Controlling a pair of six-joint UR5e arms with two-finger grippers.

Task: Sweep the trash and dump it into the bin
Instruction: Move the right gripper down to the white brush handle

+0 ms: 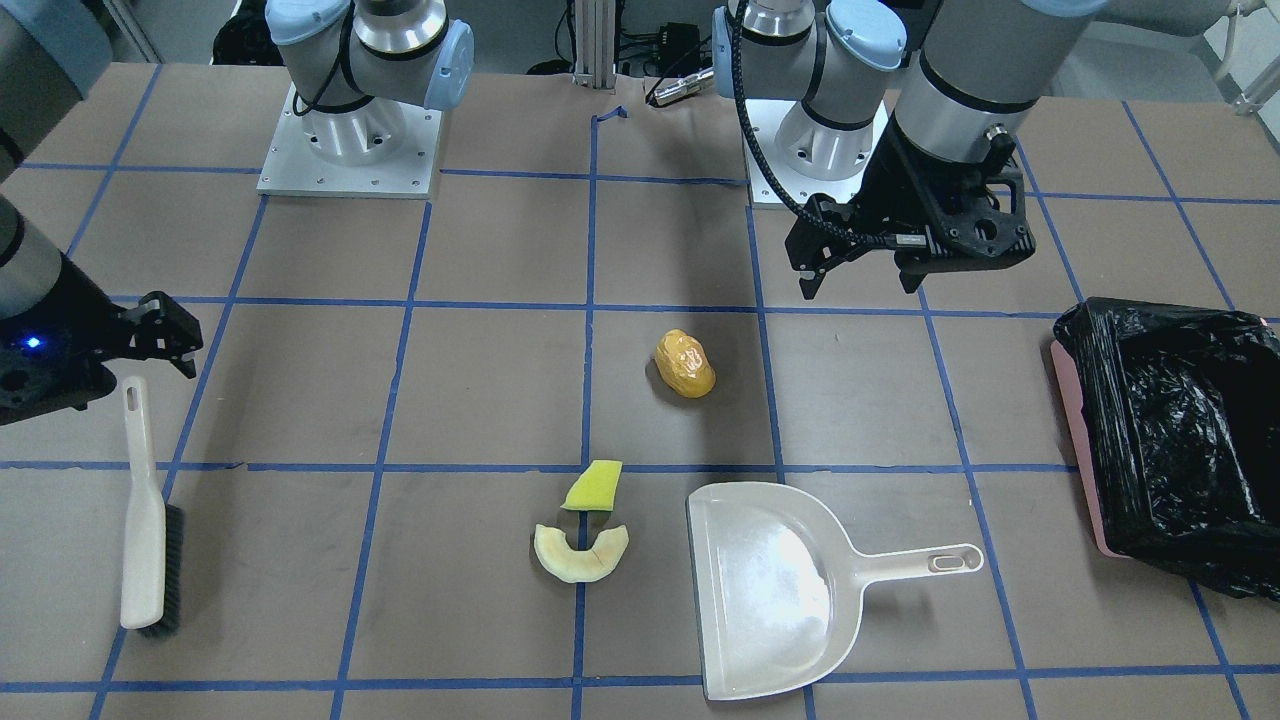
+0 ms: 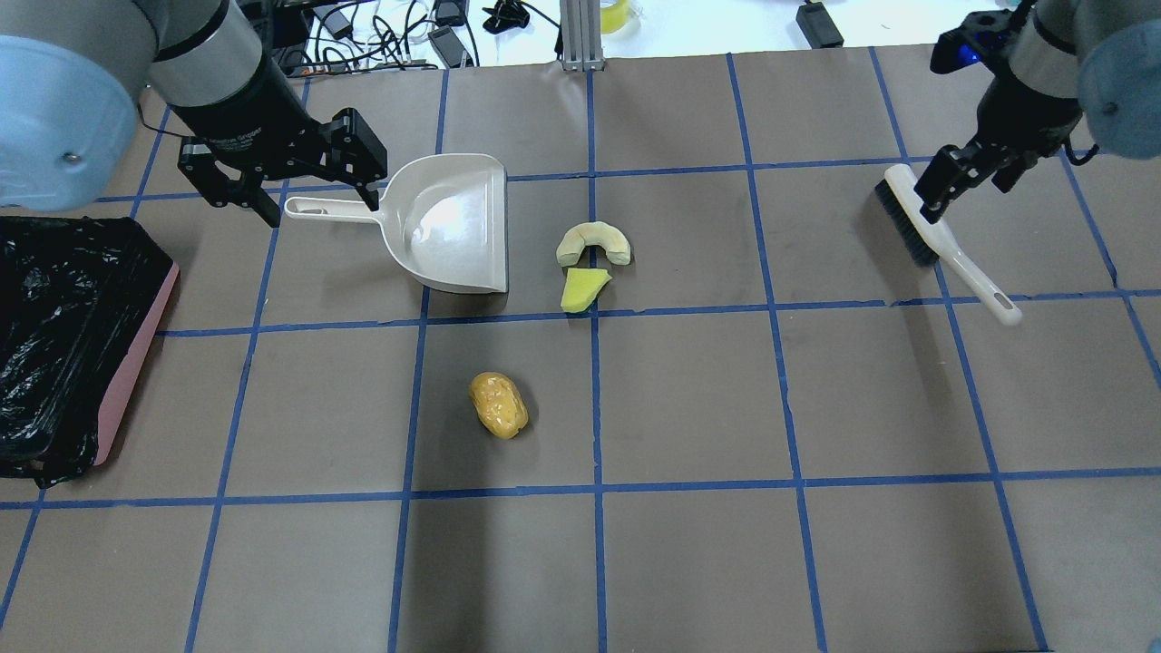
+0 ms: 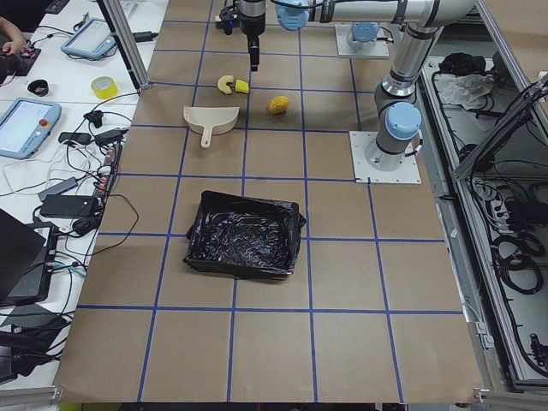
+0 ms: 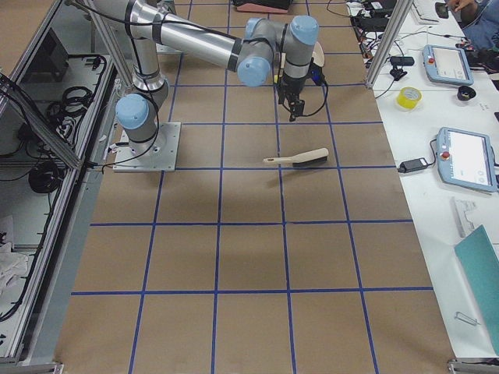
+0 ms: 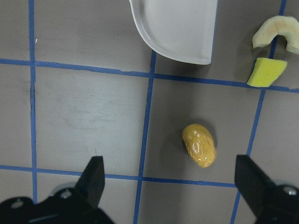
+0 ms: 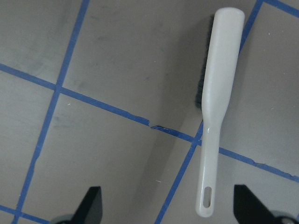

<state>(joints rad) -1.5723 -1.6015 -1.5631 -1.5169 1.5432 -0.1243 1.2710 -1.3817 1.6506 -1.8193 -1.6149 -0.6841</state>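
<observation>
No legible text, no labels, no numbers

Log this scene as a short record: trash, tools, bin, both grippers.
Trash: glossy orange-yellow potato-like lump, yellow-green sponge-like wedge and pale cream crescent slice, all loose on the table; wedge and slice close together, lump apart.
Tools: cream plastic dustpan empty, flat on the table; white-handled black-bristled brush lying on the table.
Bin: pink rectangular tub lined with black plastic bag; no trash seen inside.
Left gripper: open, raised, holding nothing.
Right gripper: open, above the brush, not gripping it.
</observation>
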